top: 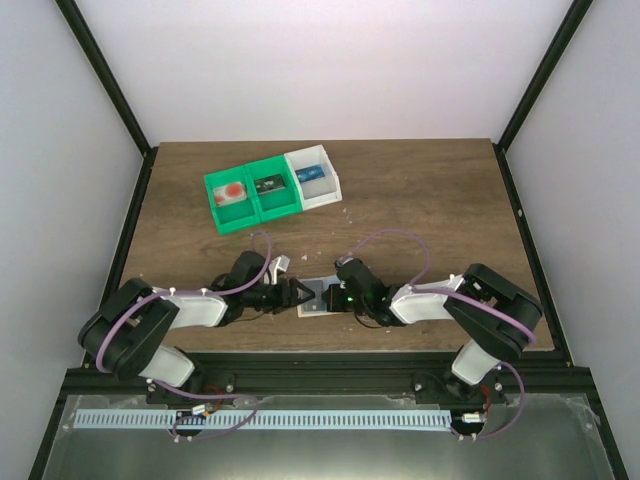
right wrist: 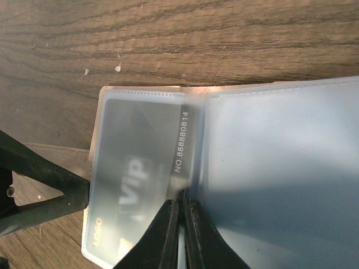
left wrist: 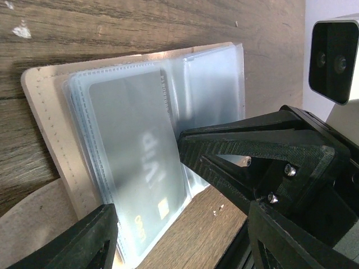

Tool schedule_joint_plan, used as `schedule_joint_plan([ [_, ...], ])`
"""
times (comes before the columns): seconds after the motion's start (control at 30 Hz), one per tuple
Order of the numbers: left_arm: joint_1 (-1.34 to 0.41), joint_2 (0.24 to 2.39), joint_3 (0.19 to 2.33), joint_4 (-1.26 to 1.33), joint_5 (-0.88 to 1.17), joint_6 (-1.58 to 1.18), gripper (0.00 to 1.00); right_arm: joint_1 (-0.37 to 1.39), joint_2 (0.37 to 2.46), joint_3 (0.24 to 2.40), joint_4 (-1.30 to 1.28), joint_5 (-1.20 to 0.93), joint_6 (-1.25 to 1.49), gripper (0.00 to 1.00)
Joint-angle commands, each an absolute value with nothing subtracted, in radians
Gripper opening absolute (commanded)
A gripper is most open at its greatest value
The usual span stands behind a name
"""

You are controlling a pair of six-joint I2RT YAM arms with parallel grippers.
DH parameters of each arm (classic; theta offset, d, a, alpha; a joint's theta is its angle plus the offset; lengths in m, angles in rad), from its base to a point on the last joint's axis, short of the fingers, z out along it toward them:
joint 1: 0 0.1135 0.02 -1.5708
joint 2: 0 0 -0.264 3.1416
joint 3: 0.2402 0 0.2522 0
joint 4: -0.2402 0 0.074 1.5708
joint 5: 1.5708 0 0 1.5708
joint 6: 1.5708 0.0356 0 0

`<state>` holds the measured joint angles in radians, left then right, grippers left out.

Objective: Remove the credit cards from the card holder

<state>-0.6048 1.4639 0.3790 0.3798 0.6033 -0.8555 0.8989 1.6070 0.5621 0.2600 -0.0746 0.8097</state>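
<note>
My right jaws pinch narrow on the floppy-leaved card holder lying open at the counter's six o'clock, left jaws wide; the stiff, slick card inside wants an edge grip.

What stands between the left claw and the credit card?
A clear plastic sleeve covers the credit card inside the card holder. The right claw, shut on a sleeve edge, also sits ahead of the open left claw.

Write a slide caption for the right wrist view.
Right pincer shut on the middle of the open card holder, a VIP credit card pocketed beside it.
</note>
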Motion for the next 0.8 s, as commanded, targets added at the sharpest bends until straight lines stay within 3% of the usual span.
schedule_joint_plan([
  [0.0, -0.609, 1.473, 0.396, 0.394, 0.593, -0.837, 0.66, 0.907, 1.659, 0.559, 0.161, -0.049, 0.819, 0.07],
  [0.77, -0.609, 1.467, 0.38, 0.498, 0.663, -0.906, 0.67, 0.907, 1.657, 0.552, 0.184, -0.067, 0.818, 0.07],
])
